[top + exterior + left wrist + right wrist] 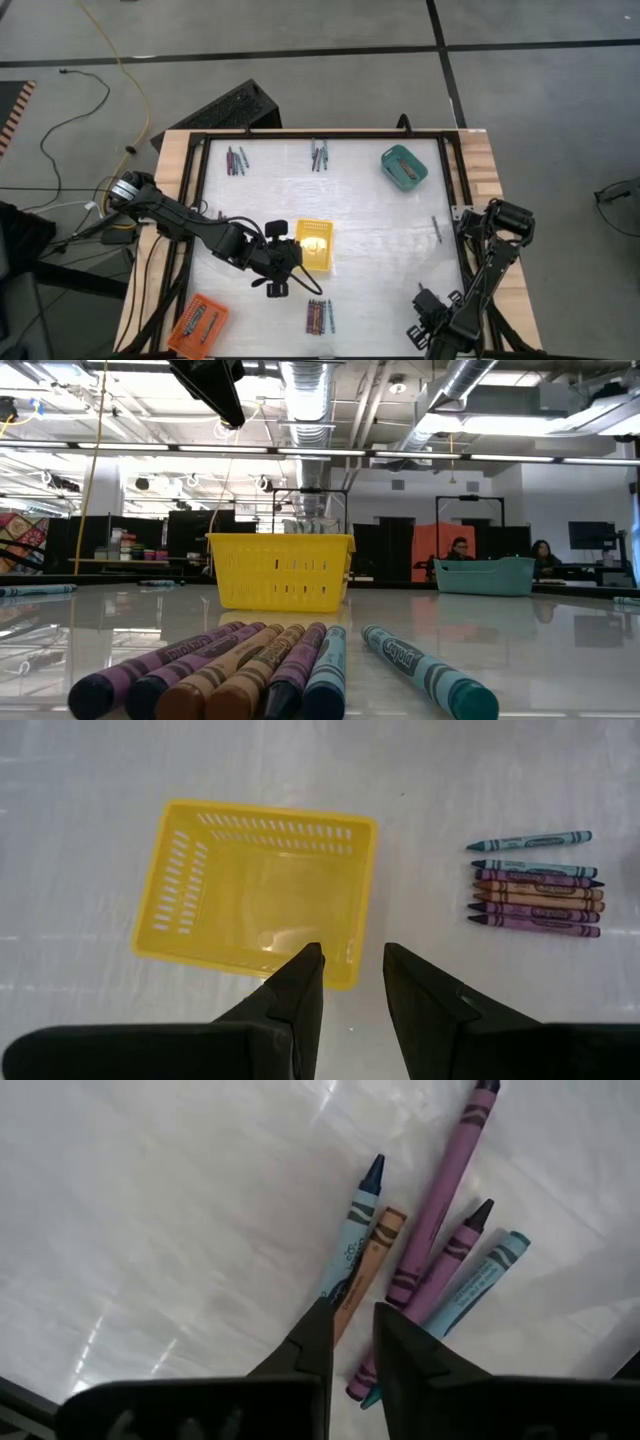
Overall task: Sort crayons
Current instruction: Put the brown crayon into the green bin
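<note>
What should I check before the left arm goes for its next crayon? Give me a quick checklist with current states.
1. Left gripper empty, fingers apart, above the yellow tray's wall: ok.
2. Yellow tray upright, no crayon seen inside: ok.
3. Crayon group beside that tray, six side by side, flat and unobstructed: ok.
4. Teal crayon lying apart from the group, probably the easiest single pick: ok.
5. Right gripper waiting over other crayons near the table's right corner, far from the left arm: ok.
6. Which colour each tray takes: cannot tell.
</note>
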Controlling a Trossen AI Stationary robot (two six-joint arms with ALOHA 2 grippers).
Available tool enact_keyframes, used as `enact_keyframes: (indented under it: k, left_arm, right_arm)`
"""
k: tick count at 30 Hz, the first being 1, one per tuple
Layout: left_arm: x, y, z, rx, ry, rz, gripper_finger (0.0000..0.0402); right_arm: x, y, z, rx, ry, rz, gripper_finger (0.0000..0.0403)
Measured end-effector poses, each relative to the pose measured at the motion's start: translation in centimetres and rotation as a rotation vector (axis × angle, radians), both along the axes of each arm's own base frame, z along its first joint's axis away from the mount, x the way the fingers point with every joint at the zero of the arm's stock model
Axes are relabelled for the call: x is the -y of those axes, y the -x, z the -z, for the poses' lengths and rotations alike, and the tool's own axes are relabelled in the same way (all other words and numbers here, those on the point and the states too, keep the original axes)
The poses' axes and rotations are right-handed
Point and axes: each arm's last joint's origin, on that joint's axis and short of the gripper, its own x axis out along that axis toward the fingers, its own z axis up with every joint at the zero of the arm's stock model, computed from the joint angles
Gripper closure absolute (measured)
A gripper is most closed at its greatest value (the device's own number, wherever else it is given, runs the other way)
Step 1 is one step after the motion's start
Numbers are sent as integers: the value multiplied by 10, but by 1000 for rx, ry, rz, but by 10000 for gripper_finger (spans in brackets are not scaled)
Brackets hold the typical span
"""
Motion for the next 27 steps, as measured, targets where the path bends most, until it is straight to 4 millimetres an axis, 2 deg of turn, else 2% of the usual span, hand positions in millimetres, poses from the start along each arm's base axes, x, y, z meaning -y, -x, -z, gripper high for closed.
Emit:
enact_keyframes:
  k: [6,12,18,27]
  left_arm:
    - [3,1,0,1,-3,8,303]
    - [6,2,0,2,-5,17,303]
    - [6,3,0,3,-5,16,303]
    - [6,2,-1,13,2,11,303]
  right_arm:
    - [-1,0,1,2,-2,6,338]
    - [-8,-3,17,-26,-11,-14,338]
    - [-11,-4,20,-27,-14,-11,341]
    - [-10,-4,21,-27,-13,-14,389]
